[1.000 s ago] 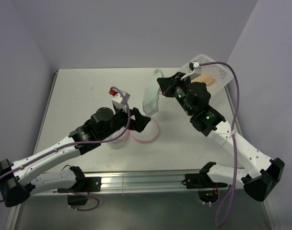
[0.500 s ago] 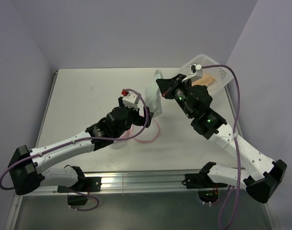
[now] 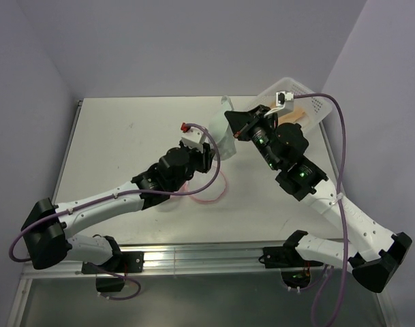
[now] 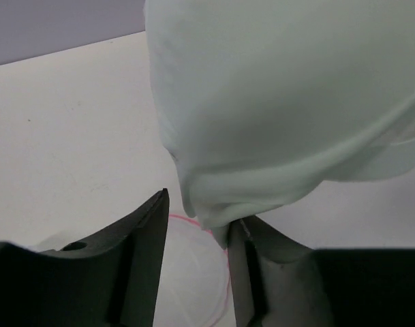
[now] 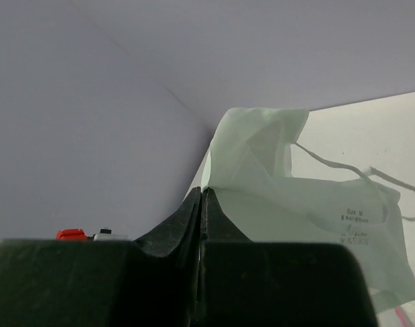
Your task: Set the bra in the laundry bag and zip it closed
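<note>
Bra [image 3: 221, 136]: one, pinched by right gripper [image 5: 202, 194] above one laundry bag [image 4: 193, 272].

One bra [image 3: 220, 139], one laundry bag [image 3: 208, 190], one basket [image 3: 311, 107]

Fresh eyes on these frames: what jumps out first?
The pale mint bra hangs over the middle of the table, pinched at its top by the shut right gripper. The left gripper has its jaws apart on either side of the bra's lower tip, well above the laundry bag, which lies flat with its pink rim showing. A white perforated basket sits at the far right corner.
</note>
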{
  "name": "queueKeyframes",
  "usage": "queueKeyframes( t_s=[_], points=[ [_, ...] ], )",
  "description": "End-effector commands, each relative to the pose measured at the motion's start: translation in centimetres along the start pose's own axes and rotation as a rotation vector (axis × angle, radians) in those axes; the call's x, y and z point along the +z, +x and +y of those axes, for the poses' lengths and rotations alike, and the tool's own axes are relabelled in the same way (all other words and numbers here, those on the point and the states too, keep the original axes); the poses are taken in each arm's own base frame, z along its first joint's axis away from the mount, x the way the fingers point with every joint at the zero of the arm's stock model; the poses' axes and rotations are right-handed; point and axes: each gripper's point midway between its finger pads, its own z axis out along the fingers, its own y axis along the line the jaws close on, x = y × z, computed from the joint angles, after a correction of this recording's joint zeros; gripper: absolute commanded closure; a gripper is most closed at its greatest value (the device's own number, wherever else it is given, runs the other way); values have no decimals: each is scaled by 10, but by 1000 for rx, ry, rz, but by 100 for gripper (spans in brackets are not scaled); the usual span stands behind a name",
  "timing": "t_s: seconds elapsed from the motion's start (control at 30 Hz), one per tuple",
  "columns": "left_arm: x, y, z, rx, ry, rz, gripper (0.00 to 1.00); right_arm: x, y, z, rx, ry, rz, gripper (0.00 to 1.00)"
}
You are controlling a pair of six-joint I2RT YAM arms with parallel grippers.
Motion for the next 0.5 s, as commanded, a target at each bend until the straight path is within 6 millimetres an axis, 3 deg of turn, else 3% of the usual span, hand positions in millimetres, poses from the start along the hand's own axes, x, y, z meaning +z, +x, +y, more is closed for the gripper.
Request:
queueKeyframes(
  t_s=[0.0,0.23,0.27,0.3,0.47],
  points=[
    [4,-39,-5,-13,-11,-112,59,-11,-26,20,34,-60,-77,100],
    [-5,-62,-6,-46,3,-196,85,-12,-25,18,31,-57,-74,100],
    [-6,-61,-5,-52,4,-197,97,-13,-24,17,31,-57,-73,100],
    [-8,-62,-4,-57,3,-201,100,-12,-23,16,30,-53,-70,100],
    [-21,-71,2,-108,11,-236,100,-17,-17,12,25,-51,-56,100]
  ],
)
